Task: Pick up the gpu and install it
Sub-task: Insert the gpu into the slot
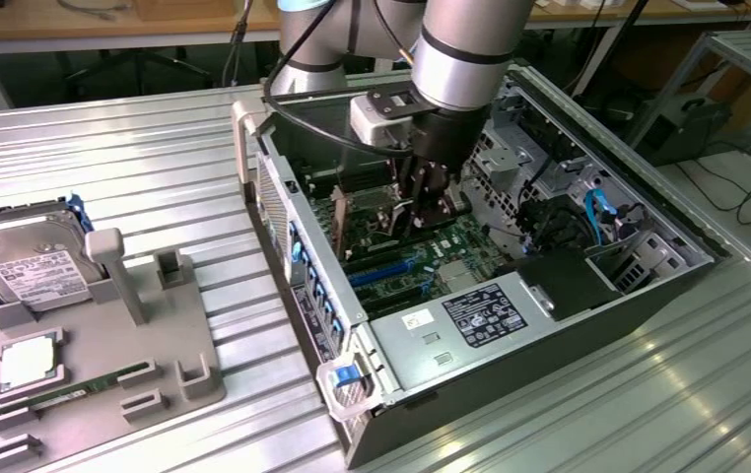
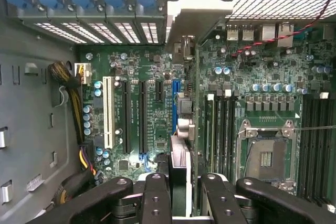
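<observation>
reaching down into the open computer case (image 1: 508, 325), the gripper (image 1: 422, 202) has its fingers (image 2: 157, 198) closed narrowly on the gpu (image 2: 181, 129), held on edge. the card stands over the green motherboard (image 2: 142, 103), just beside the blue slot (image 2: 176, 98), its metal bracket toward the rear wall of the case. on the exterior view's left, a grey tray (image 1: 112, 374) carries a hard drive (image 1: 28, 261).
</observation>
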`<move>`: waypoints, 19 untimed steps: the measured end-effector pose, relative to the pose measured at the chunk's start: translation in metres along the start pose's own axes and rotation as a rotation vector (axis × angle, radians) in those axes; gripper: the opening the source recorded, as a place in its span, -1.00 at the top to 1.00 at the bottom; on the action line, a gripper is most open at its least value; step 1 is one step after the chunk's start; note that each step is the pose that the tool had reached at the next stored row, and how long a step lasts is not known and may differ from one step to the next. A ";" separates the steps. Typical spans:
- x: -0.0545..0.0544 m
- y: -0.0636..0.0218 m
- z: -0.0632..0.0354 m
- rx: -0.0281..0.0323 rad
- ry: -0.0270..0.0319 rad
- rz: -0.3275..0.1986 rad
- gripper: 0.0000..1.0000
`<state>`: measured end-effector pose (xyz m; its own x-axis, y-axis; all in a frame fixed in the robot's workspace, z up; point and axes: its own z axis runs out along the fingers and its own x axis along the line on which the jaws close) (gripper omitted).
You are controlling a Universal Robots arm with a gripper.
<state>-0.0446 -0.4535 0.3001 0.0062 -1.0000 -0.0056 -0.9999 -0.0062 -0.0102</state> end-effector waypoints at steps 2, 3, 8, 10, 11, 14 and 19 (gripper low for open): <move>0.000 0.0003 0.0008 0.0002 0.0000 0.000 0.44; 0.001 0.0005 0.0016 0.0003 -0.0001 0.000 0.44; 0.006 0.0016 0.0070 0.0003 -0.0003 0.000 0.44; 0.006 0.0025 0.0106 0.0003 -0.0002 0.002 0.44; 0.006 0.0032 0.0134 0.0003 -0.0001 0.005 0.44; 0.006 0.0052 0.0193 0.0006 -0.0001 0.014 0.44; 0.006 0.0070 0.0250 0.0026 0.0000 0.021 0.44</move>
<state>-0.0513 -0.4597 0.2750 -0.0153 -0.9999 -0.0058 -0.9998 0.0153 -0.0126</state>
